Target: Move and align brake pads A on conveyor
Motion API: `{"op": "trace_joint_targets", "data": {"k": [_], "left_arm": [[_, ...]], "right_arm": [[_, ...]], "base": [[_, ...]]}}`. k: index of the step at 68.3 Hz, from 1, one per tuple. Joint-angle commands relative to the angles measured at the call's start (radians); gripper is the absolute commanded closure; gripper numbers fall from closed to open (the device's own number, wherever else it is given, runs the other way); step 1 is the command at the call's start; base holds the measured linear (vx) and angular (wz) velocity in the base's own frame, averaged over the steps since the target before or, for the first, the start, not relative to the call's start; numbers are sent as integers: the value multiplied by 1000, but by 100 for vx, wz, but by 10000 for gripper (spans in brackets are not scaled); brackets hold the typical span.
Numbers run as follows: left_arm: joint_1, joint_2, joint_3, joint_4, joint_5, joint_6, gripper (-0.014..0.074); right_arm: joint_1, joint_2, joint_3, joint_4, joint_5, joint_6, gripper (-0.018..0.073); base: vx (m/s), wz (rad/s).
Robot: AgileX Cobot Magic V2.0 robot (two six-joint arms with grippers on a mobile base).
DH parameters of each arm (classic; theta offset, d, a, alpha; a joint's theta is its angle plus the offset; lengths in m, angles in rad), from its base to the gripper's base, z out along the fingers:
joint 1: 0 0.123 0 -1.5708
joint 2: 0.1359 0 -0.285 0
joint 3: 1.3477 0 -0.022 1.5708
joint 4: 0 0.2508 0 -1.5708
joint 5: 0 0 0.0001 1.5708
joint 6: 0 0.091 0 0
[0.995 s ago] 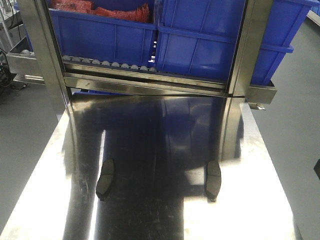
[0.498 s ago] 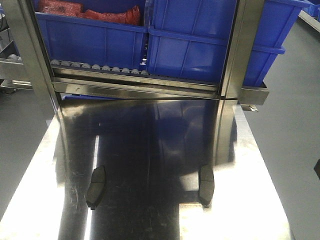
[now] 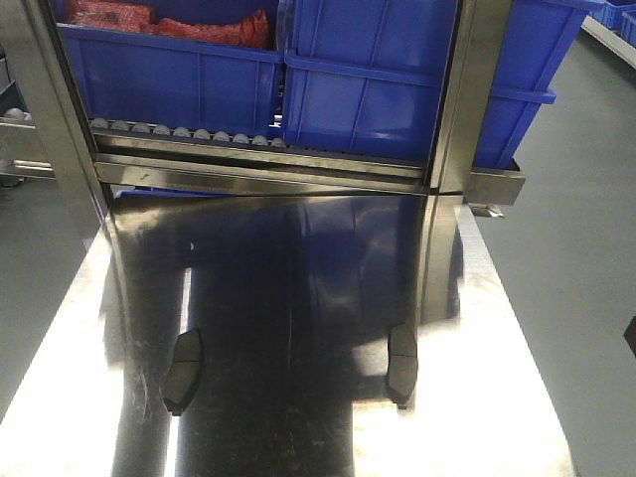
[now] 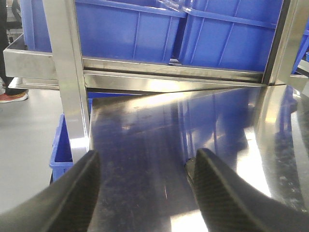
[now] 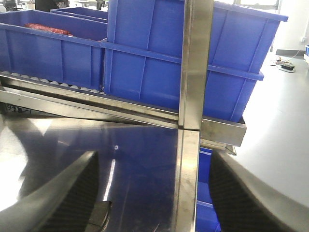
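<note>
Fingers first: I am holding my left hand (image 4: 147,162) wide open, its two dark woven-looking fingers (image 4: 63,203) reaching out over the shiny steel counter (image 4: 145,121). The left brake pad (image 4: 189,170) is lying flat on that counter, peeking out just beside the inner face of the right-side finger. Most of it is hiding behind the finger, and I cannot tell whether they are touching. My right hand (image 5: 154,162) is gaping just as wide. The right brake pad (image 5: 100,215) is showing at the bottom edge, close against the inner side of the left-side finger and only partly in sight.

From the front, the left brake pad (image 3: 182,371) and the right brake pad (image 3: 401,366) are lying well apart and roughly level with each other. Both are pointing lengthwise away from me.

Farther on, upright steel posts (image 3: 462,99) are standing at the counter's far end. The right one is rising straight ahead of my right hand and throwing a bright reflection down the counter beside the right pad. Between the posts, a sloping roller rack (image 3: 189,134) is carrying blue bins (image 3: 378,89), the left one holding something red (image 3: 169,25). A lower blue bin (image 4: 60,150) is sitting below the counter's left edge.
</note>
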Motion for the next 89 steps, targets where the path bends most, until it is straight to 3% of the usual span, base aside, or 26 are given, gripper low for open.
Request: {"op": "trace_joint_targets", "data": {"k": [1, 69, 82, 89], "left_arm": [[0, 16, -28, -7, -70, -1, 190], [0, 27, -30, -8, -109, -4, 190], [0, 248, -128, -7, -85, -90, 190], [0, 431, -216, -7, -56, -97, 190]], "right_arm": [[-2, 11, -29, -8, -72, -5, 88], [-2, 11, -29, -8, -73, -5, 88], [-2, 11, -29, -8, -73, -5, 88], [-2, 11, -29, -8, -73, -5, 88]], "base": [[0, 0], [0, 0], [0, 0], [0, 0]]}}
